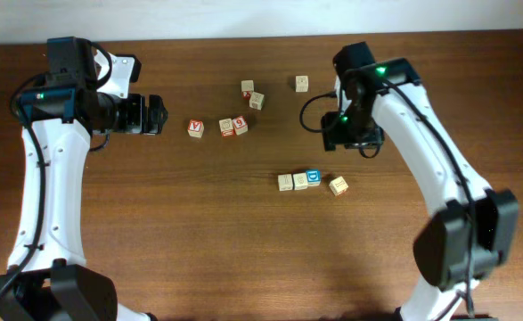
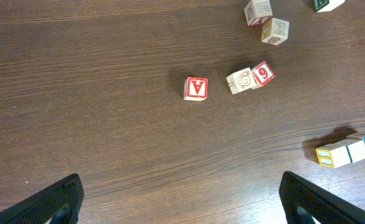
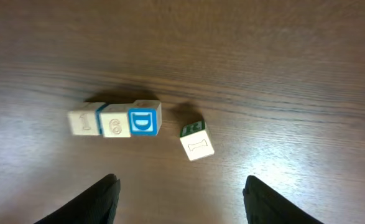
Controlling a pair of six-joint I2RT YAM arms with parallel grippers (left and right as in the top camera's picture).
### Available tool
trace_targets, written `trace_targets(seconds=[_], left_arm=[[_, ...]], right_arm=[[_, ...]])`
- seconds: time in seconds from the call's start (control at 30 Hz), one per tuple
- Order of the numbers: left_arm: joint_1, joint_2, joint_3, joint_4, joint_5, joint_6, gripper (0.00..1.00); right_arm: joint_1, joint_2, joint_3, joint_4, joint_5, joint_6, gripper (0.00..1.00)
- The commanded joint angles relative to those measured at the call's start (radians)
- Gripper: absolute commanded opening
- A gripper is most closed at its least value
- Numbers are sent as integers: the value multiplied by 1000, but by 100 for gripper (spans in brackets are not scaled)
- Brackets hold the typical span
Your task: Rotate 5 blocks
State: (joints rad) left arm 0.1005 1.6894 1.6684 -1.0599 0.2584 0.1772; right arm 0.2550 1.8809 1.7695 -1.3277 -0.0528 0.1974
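Lowest in the overhead frame, right of centre, three blocks [image 1: 300,181] sit touching in a row with the blue D block [image 1: 313,177] at its right end, and a tilted block [image 1: 338,185] lies just beside it, apart; the right pincer [image 3: 179,208] is released, with nothing between its fingers. At mid-frame the red 9 block [image 1: 240,125] touches a pale neighbour [image 1: 227,127], the red A block [image 1: 195,129] stands near on their left, and farther left the left pincer [image 1: 157,114] gapes wide and empty. Toward the upper edge of the table [image 1: 243,267] two more cubes [image 1: 252,94] lie close together, and a lone cube [image 1: 302,83] sits to their right.
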Motion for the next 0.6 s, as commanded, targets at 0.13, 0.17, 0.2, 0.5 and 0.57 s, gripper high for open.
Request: trace_targets(seconds=[0.13, 0.17, 0.2, 0.5, 0.57], left_arm=[[1, 4, 20, -1, 8, -5, 99], [1, 4, 20, -1, 8, -5, 99], [0, 4, 20, -1, 8, -5, 99], [1, 4, 20, -1, 8, -5, 99], [0, 4, 20, -1, 8, -5, 99]], right_arm=[[-3, -101, -23, -52, 8, -10, 60], [-3, -101, -44, -52, 8, -10, 59], [-3, -101, -80, -49, 8, -9, 58], [-3, -101, -441, 183, 9, 1, 30], [-3, -101, -504, 243, 10, 1, 24]])
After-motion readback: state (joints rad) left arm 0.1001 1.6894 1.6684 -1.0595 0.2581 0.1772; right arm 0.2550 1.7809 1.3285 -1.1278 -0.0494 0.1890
